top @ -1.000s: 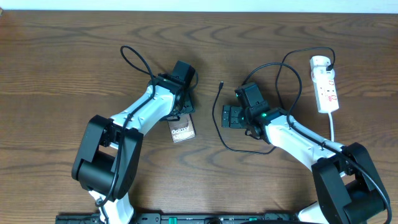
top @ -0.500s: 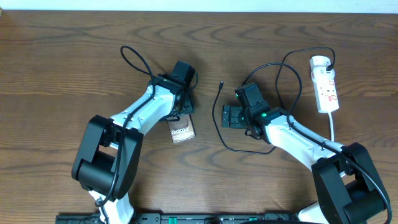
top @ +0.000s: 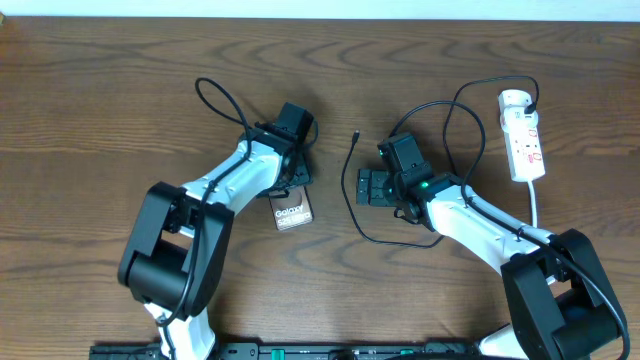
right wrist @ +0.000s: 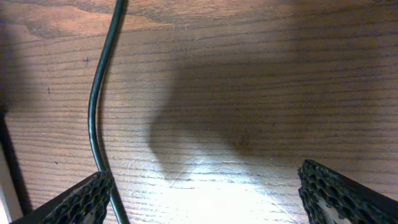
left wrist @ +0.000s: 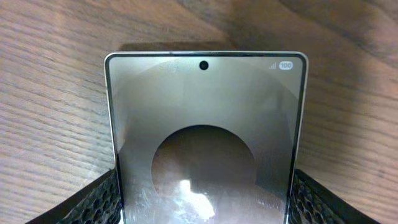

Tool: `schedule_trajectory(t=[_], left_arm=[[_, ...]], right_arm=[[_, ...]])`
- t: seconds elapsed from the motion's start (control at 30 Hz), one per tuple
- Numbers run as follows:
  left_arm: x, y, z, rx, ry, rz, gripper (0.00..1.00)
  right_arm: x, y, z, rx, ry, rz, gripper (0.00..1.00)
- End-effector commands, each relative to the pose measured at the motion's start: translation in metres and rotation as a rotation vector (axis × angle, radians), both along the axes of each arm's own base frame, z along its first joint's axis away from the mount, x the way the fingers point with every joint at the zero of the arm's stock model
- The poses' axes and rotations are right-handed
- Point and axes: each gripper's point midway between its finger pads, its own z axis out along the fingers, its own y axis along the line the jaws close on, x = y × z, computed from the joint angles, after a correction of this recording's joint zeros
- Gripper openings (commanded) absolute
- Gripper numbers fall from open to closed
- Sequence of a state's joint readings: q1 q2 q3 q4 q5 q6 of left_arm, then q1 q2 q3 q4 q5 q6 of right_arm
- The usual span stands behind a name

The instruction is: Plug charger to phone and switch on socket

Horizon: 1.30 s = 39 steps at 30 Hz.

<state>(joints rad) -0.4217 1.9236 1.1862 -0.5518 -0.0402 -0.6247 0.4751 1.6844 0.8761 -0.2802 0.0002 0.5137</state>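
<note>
Dark glass first: the phone (left wrist: 205, 124) lies flat on the wooden tabletop (top: 100, 100), screen up, showing a pale rounded shape, a camera dot at its far edge and a small battery mark in the corner. My left jaws are clamped on it. One honeycomb pad (left wrist: 87, 202) sits against its left long edge and the other against its right long edge, so the near part of the phone is between them. From overhead the phone pokes out from under my left wrist, white "Galaxy" lettering showing, left of centre on the tabletop.

Off to the right of the phone, clear of it, the charger (right wrist: 91, 115) lies loose on the wood. Its connector tip (top: 356, 134) rests between my two arms and touches nothing but the tabletop. From the tip the thin black cable curves down past my right jaws, sweeps round under my right forearm, then loops up towards the socket's rounded far end.

My right jaws are released and spread wide, low over the wood. The cable passes just inside the left pad (right wrist: 74, 202), the other pad (right wrist: 339, 193) is far across, and only bare wood lies between them; nothing is gripped.

Farther right, well apart from the phone, the white socket (top: 524, 140) lies lengthwise near the tabletop's right side, red marks along its face. Its white cord (top: 535, 205) trails towards my right arm's base.
</note>
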Motion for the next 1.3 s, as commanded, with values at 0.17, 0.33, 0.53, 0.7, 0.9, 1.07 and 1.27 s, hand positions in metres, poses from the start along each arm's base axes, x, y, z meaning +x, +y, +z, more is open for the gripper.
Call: schedule_trajectory(t=[0.17, 0.33, 0.53, 0.7, 0.9, 1.07, 1.27], left_arm=[[-0.005, 0.007, -0.013, 0.04, 0.032, 0.004, 0.22], [-0.007, 0.007, -0.013, 0.039, 0.04, 0.004, 0.44], [-0.017, 0.001, -0.015, 0.0, 0.087, -0.005, 0.57], [-0.023, 0.0, -0.016, -0.01, 0.115, -0.008, 0.68], [-0.024, 0.0, -0.016, -0.007, 0.121, -0.008, 0.83], [-0.026, 0.001, -0.016, -0.004, 0.127, -0.008, 0.93], [-0.036, 0.003, -0.017, 0.002, 0.168, -0.008, 0.94]], right_arm=[[0.006, -0.004, 0.002, -0.016, -0.015, -0.004, 0.95], [0.006, -0.004, 0.002, -0.016, -0.015, -0.004, 0.94], [0.006, -0.004, 0.002, -0.016, -0.015, -0.004, 0.94], [0.006, -0.004, 0.002, -0.016, -0.015, -0.004, 0.94], [0.006, -0.004, 0.002, -0.016, -0.015, -0.004, 0.95], [0.006, -0.004, 0.002, -0.016, -0.015, -0.004, 0.95], [0.006, -0.004, 0.002, -0.016, -0.015, -0.004, 0.94]])
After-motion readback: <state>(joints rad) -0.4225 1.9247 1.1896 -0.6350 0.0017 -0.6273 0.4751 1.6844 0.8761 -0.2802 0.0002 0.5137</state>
